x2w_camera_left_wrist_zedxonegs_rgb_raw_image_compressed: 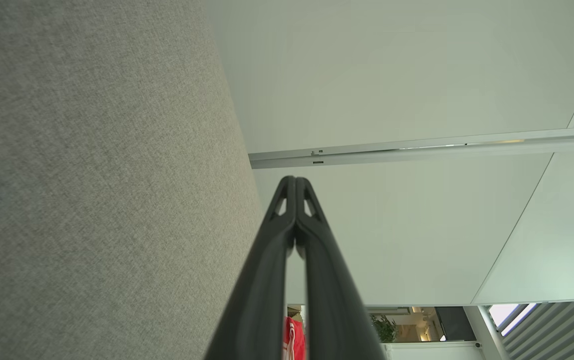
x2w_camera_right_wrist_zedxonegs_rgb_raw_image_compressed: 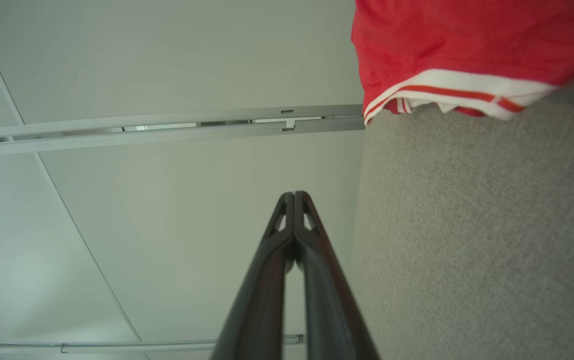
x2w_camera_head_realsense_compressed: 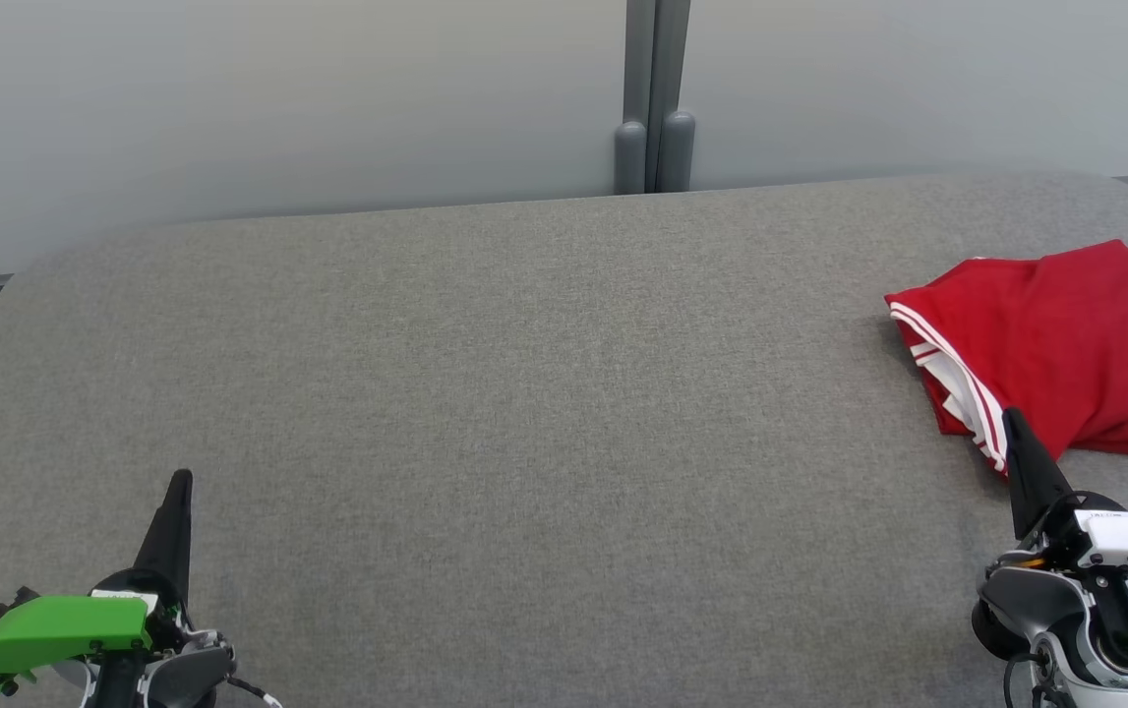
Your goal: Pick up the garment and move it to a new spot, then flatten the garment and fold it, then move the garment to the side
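Lying near table (x2w_camera_head_realsense_compressed: 524,393) edge, garment (x2w_camera_head_realsense_compressed: 1065,334) leaves room leftward.

A wide table (x2w_camera_head_realsense_compressed: 524,393) covered in grey woven cloth, with rounded far corners, stands against pale frosted wall panels (x2w_camera_head_realsense_compressed: 278,98). A grey post (x2w_camera_head_realsense_compressed: 655,98) splits the panels. The light is soft and even. The left wrist view shows a distant green plant (x2w_camera_left_wrist_zedxonegs_rgb_raw_image_compressed: 384,327) near what may be slatted blinds (x2w_camera_left_wrist_zedxonegs_rgb_raw_image_compressed: 557,325).

garment (x2w_camera_head_realsense_compressed: 1065,344) | red, white-striped trim | folded | table's far right edge
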Controlling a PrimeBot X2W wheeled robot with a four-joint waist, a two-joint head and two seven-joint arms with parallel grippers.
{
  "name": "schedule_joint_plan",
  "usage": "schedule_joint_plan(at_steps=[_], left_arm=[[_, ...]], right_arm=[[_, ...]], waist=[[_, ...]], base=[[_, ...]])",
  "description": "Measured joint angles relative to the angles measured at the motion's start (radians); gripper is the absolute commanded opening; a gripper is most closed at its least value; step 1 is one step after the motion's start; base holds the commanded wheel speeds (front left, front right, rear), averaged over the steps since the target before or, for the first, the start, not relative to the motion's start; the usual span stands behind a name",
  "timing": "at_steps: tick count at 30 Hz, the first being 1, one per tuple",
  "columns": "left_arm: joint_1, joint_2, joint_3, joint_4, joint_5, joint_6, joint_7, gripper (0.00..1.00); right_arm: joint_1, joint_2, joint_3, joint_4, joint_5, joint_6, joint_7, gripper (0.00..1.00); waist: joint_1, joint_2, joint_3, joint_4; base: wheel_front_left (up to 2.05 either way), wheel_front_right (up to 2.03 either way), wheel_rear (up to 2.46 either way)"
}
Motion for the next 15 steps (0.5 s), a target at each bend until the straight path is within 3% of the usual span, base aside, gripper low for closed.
schedule_joint_plan(at_steps=[15], left_arm=[[0.0, 0.0, 0.0, 0.0, 0.0, 0.0, 0.0, 0.0]], right_arm=[[-0.001, 0.0, -0.001, 0.0, 0.0, 0.0, 0.0, 0.0]], waist=[[0.0, 0.0, 0.0, 0.0]], base=[[0.0, 0.0, 0.0]])
